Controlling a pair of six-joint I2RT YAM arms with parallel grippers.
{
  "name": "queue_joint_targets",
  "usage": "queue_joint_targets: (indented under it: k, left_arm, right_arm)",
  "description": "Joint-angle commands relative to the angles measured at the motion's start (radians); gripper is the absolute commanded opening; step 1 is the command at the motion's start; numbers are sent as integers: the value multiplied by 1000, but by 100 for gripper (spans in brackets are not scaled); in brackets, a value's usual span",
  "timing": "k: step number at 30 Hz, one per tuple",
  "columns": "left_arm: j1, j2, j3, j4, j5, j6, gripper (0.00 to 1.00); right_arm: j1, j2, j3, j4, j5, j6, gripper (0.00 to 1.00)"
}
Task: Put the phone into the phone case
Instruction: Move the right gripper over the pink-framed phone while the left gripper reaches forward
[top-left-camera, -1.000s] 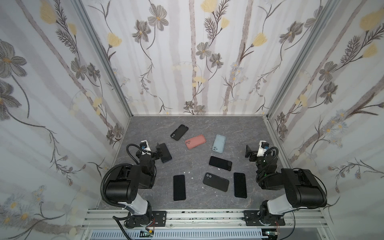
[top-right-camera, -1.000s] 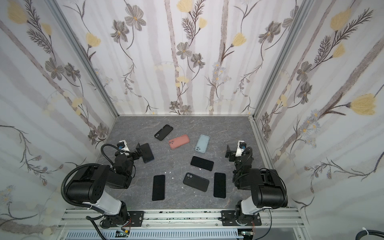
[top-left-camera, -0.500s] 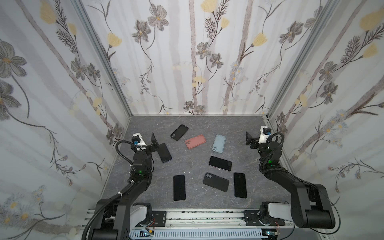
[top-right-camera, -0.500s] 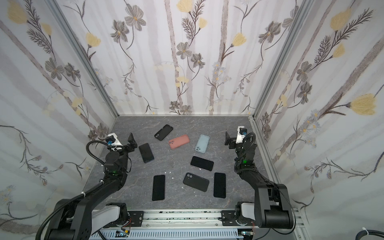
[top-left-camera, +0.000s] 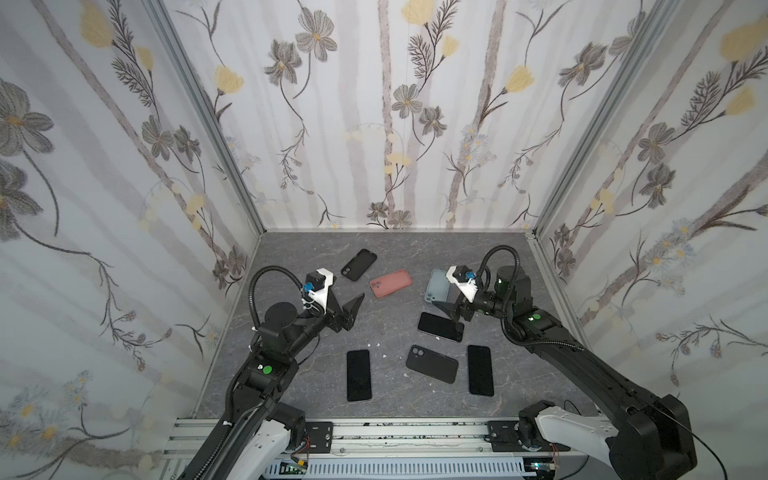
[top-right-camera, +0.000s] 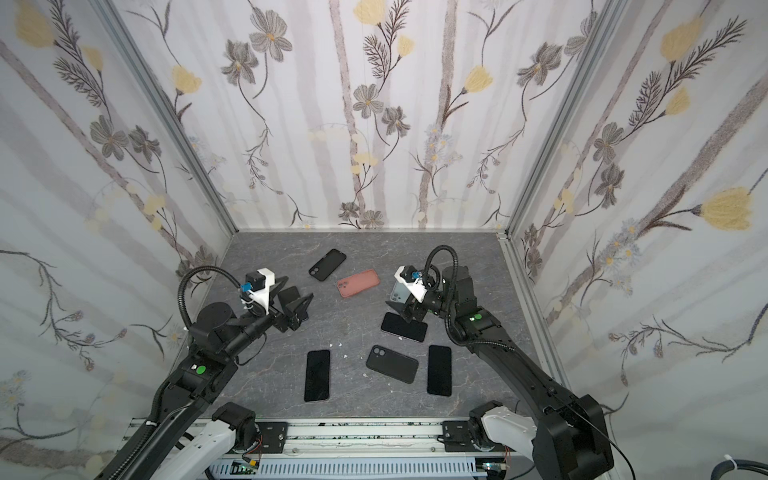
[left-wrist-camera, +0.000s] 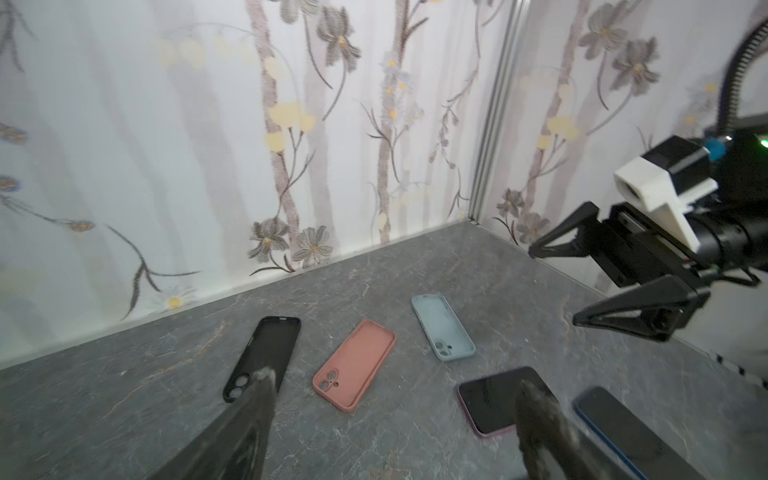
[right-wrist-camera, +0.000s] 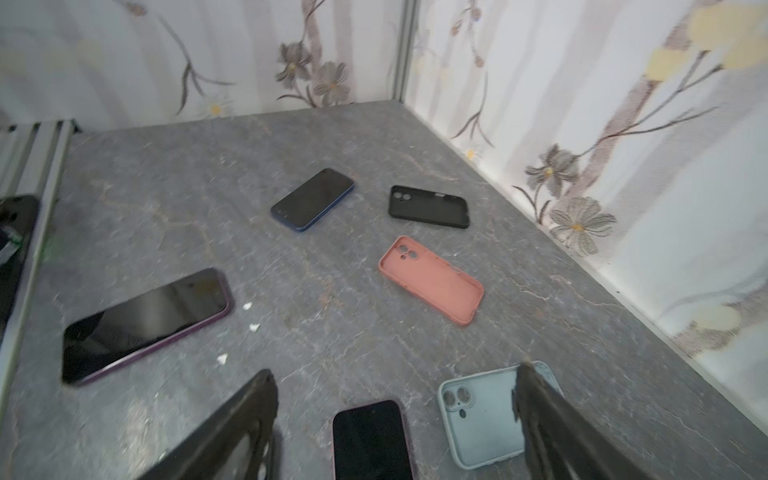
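In a top view, the left gripper (top-right-camera: 297, 289) is seen over the left of the table (top-right-camera: 353, 249), fingers apart and empty. The right gripper (top-left-camera: 447, 312) is held above the middle phone (top-left-camera: 440, 328), near the pale blue case (top-left-camera: 435, 282). The pink case (top-left-camera: 390, 282) lies untouched. In the left wrist view, the right gripper's fingers are shown spread. In the right wrist view, the middle phone lies flat below the parted fingers (right-wrist-camera: 540, 424).
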Motion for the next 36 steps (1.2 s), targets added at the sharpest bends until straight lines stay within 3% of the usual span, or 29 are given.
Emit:
queue_joint_targets:
  k: [1, 9, 16, 29, 36]
  left_arm:
    - [-30, -88, -87, -111, 159, 185, 90]
    - [-78, -159, -231, -57, 163, 205, 93]
    - [-113, -201, -306, 13, 43, 201, 98]
    - [-133, -236, -362, -17, -27, 253, 100]
    - [-139, -250, -388, -9, -29, 260, 100]
  right_arm:
    - [34, -1, 4, -198, 2, -242, 90]
    - [62, 148, 88, -503, 239, -366, 89]
    - [62, 223, 102, -506, 312, -330, 100]
    - [58, 333, 93, -482, 410, -350, 100]
    - [55, 363, 69, -462, 396, -362, 100]
